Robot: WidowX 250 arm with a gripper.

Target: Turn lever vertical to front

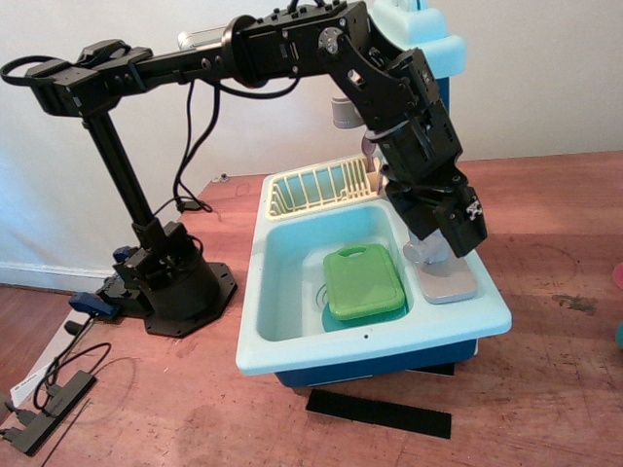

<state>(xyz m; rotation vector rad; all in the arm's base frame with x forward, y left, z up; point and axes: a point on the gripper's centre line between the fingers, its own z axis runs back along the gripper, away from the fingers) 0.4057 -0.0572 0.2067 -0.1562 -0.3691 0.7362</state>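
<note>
The lever is a short light-grey stub with a round end. It sticks out to the left just above the flat grey base plate on the right rim of the light-blue toy sink. My black gripper hangs straight down onto the lever's right part, touching or nearly touching it. Its own body hides the fingertips, so I cannot tell whether it is shut on the lever. A grey piece of the faucet spout shows behind the arm.
A green cutting board leans in the sink basin. A yellow dish rack sits at the sink's back. The arm's base stands to the left with cables. A black strip lies on the wooden table in front of the sink.
</note>
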